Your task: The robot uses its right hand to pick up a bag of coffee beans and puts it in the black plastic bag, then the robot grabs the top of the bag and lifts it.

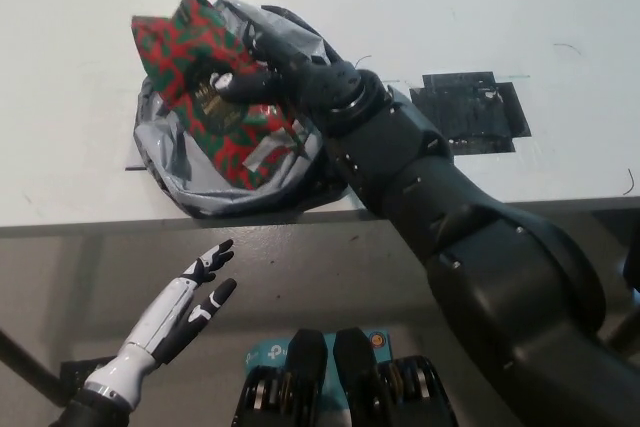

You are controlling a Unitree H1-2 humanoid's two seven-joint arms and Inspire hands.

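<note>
While the right hand [290, 72] grips the bag of coffee beans [215, 97], I log this as the placing step, not yet finished: the pack sits tilted in the mouth of the black plastic bag [190, 187], lower end inside, upper corner poking out past the rim toward 11 o'clock. Black fingers are wrapped around the pack's right side, thumb pressed near its centre label, so the hold is closed on it. My left hand [185, 312] rests idle below the table edge at 7 o'clock of the frame, fingers loosely spread, holding nothing. Next move, as I judge it: lower or push the pack fully down into the liner, release, then withdraw and regather the rim at the top for the lift. Risk: the rim is rolled down and slack, so the pack may snag on it or tip out toward 11 o'clock on release. Appearance of the pack: soft pouch, red and green pattern, dark round label mid-face, a grey strip near the lower end. Plastic bag sits near the front edge of the white table [520, 7], with a patch of black tape [470, 112] at 3 o'clock of it.
</note>
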